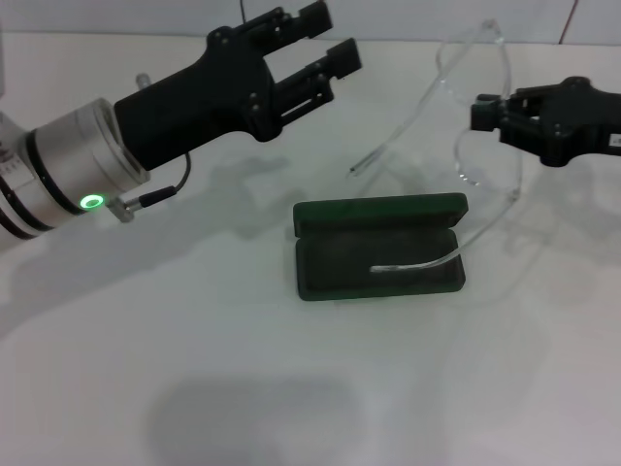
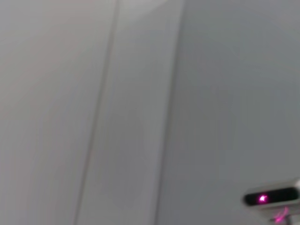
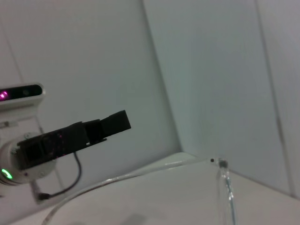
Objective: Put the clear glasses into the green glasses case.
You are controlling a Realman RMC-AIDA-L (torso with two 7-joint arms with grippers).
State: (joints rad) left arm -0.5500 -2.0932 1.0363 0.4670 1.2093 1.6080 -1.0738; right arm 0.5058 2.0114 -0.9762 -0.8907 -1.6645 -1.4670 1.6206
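Observation:
The green glasses case [image 1: 380, 208] lies open in the middle of the white table, lid standing toward the back. My right gripper [image 1: 486, 110] hovers above and to the right of it, shut on the clear glasses [image 1: 482, 60], which hang tilted in the air. One thin clear arm reaches down with its tip in the air above the case; the other arm points out to the left above the table. The same glasses [image 3: 140, 175] arc across the right wrist view. My left gripper [image 1: 331, 35] is raised at the back left of the case, open and holding nothing.
White table [image 1: 194, 388] all around the case, with a pale wall behind. A small box with a pink light [image 2: 269, 197] shows in the left wrist view. The right wrist view catches the left gripper [image 3: 108, 123] farther off.

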